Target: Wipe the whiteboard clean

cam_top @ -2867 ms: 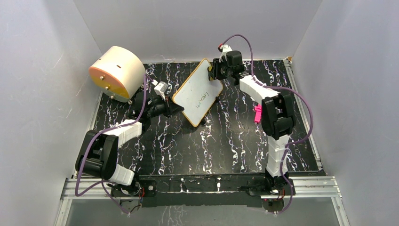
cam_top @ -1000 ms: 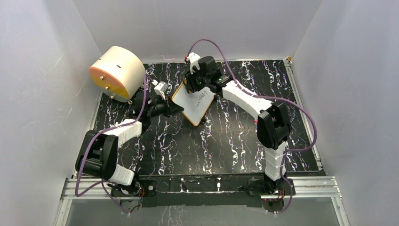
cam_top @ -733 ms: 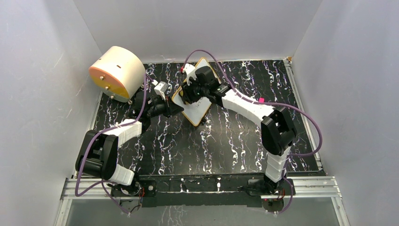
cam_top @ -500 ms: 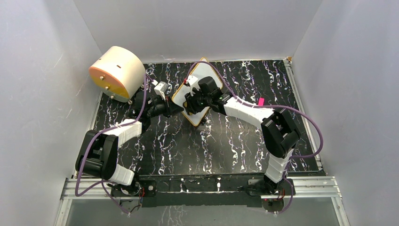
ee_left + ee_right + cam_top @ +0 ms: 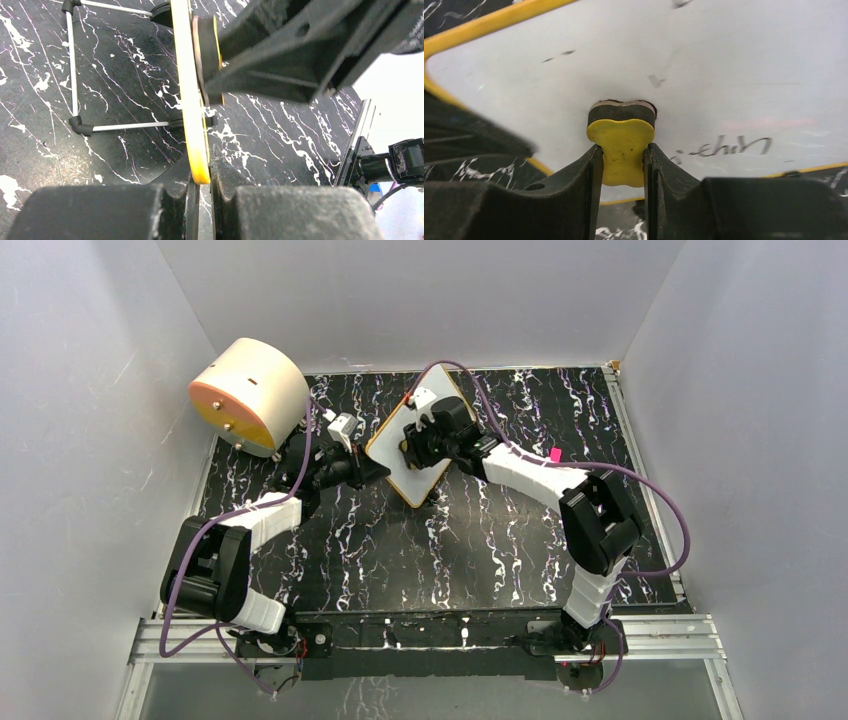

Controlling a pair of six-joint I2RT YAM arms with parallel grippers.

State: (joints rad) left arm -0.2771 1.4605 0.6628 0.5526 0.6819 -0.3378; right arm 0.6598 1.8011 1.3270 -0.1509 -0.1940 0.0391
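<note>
Gripping the whiteboard [image 5: 398,468] by a corner of its yellow-orange frame, the left fingers [image 5: 372,470] are closed tight on it and hold it propped up at the far middle of the black, white-veined table [image 5: 480,540]. From above, the board reads as a diamond turned toward the right arm.

The left wrist view shows the board [image 5: 190,100] edge-on, its frame pinched between the two dark fingers [image 5: 222,175]. Behind it on the table lies a thin wire frame [image 5: 73,65] with black corner joints.

The right fingers [image 5: 412,447] are closed on a yellow eraser [image 5: 621,132] and cover the middle of the board. The eraser's dark pad [image 5: 202,55] presses flat against the white face. In the right wrist view, the fingers [image 5: 589,180] flank the eraser, and dark handwriting [image 5: 724,146] sits just to its right — near the board's [image 5: 724,75] lower edge. A few small dark flecks mark the surface above.

A large cream cylinder [image 5: 250,395] with an orange face rests at the table's far left corner, near the left arm but apart from the board. Purple cables loop over both arms.
</note>
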